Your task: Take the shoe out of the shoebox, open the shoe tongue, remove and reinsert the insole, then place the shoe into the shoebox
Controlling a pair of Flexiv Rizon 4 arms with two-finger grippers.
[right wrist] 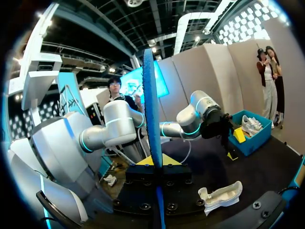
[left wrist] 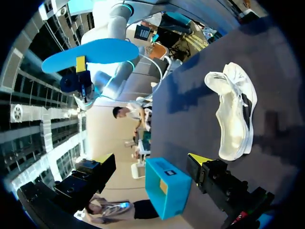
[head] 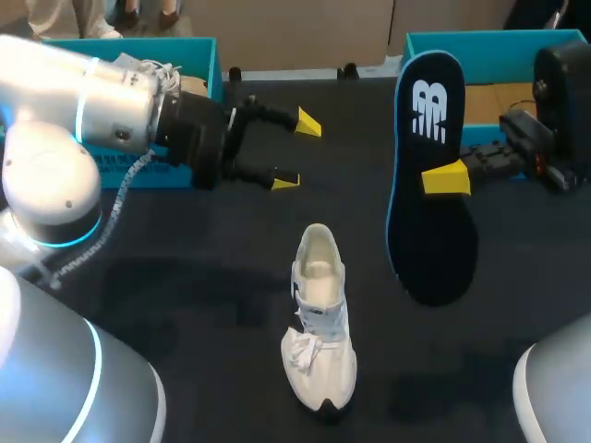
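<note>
The white shoe (head: 320,318) rests on the dark desk (head: 185,277), near its middle and outside both blue shoeboxes. The right end effector (head: 446,178) is closed on the insole (head: 434,245) and holds it in the air, to the right of the shoe. The left end effector (head: 297,151) is open and empty, beside the left shoebox (head: 199,55).

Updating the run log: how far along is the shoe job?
Done: shoe out of its box, on the table; insole removed. In hand: right end effector shut on the insole, holding it above the table; left end effector open, empty. Left: reinsert the insole, put the shoe back in the box.
</note>
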